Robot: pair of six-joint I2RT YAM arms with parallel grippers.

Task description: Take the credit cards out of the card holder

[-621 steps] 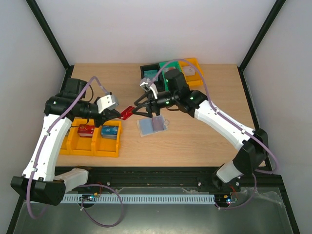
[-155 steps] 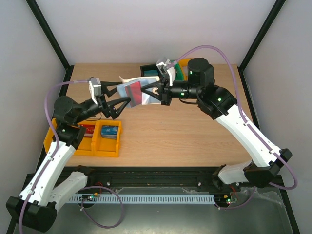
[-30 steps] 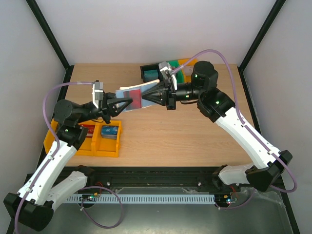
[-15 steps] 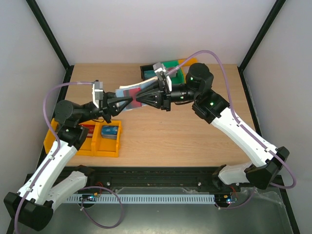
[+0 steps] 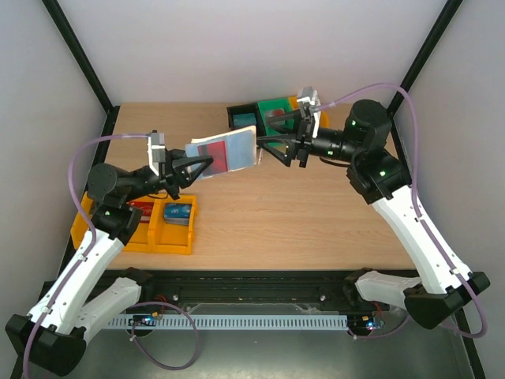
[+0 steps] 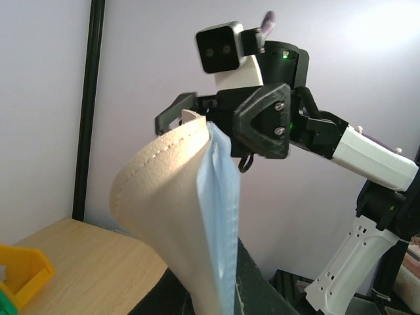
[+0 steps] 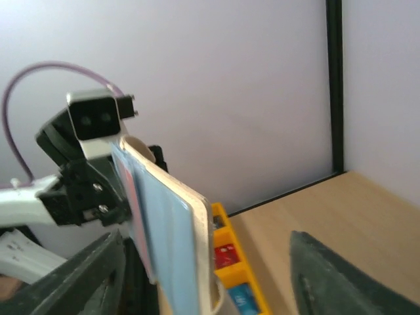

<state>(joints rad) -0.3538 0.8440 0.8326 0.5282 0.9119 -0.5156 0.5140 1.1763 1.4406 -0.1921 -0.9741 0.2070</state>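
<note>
Left gripper [image 5: 196,166]: fingers clenched on the left edge of the holder [image 5: 230,148], which they carry in the air above the table [image 5: 276,225], well clear of the wood. The holder stands open, with its blue-grey inside turned up toward the top camera. A red card [image 5: 215,159] shows in the left part of that inside face. A grey card cannot be made out. From the left wrist the holder appears edge-on: the cream outside curves to the left and the pale blue lining lies to the right, with the dark fingers low in that view.

Right gripper [image 5: 271,149]: fingers spread wide and grasping nothing. Their tips lie just beside the free right edge of the holder; whether they touch it cannot be told. From the right wrist the two dark fingers sit at the lower corners of the view, and the holder's blue face and cream rim rise between them.

Surroundings: a yellow bin [image 5: 118,234] sits at the left near edge of the table, under the left arm, with a red item [image 5: 140,208] and a blue item [image 5: 178,212] in its compartments. At the far edge, behind the right gripper, a black bin [image 5: 240,118], a green bin [image 5: 277,109] and a second yellow one stand side by side.
</note>
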